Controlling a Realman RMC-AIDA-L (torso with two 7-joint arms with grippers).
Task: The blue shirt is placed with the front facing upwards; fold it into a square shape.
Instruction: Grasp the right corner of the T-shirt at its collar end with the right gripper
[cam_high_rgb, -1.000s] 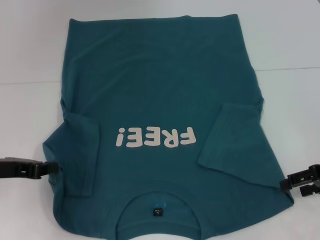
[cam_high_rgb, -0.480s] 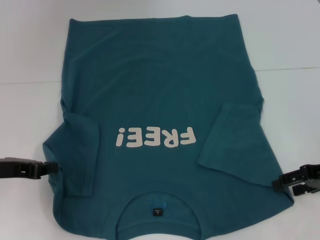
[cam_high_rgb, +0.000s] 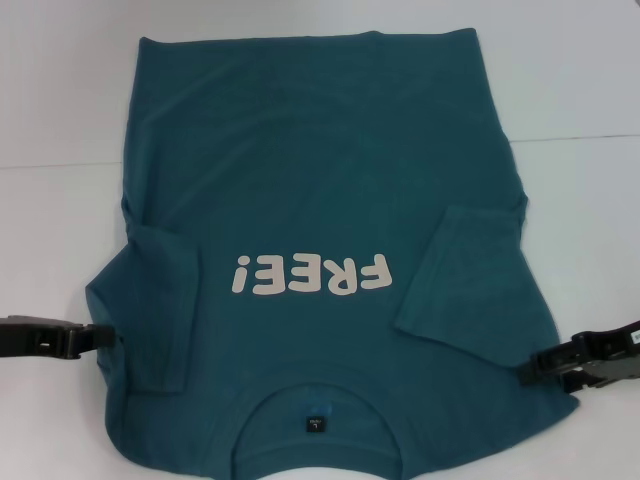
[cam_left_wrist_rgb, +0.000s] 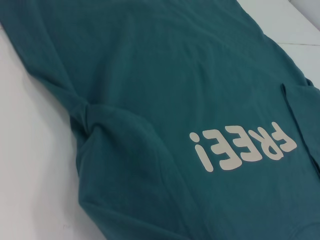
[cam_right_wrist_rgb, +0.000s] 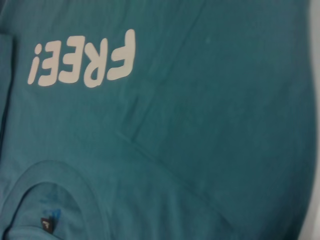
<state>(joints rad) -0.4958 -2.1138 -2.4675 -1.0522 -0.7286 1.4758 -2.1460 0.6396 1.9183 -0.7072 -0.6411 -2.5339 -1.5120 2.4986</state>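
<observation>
The blue shirt (cam_high_rgb: 320, 200) lies flat on the white table (cam_high_rgb: 580, 90), print up, collar nearest, both sleeves folded inward. The left gripper (cam_high_rgb: 100, 338) reaches in level at the shirt's left edge, the right gripper (cam_high_rgb: 535, 366) at its right edge; whether the left pincer is apart or together I cannot tell; the right one is apart.

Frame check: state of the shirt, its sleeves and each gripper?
blue shirt: front up, spread flat, collar nearest the robot.
sleeves: both folded inward over the body.
left gripper: at the shirt's left edge.
right gripper: on the shirt's right edge.
</observation>
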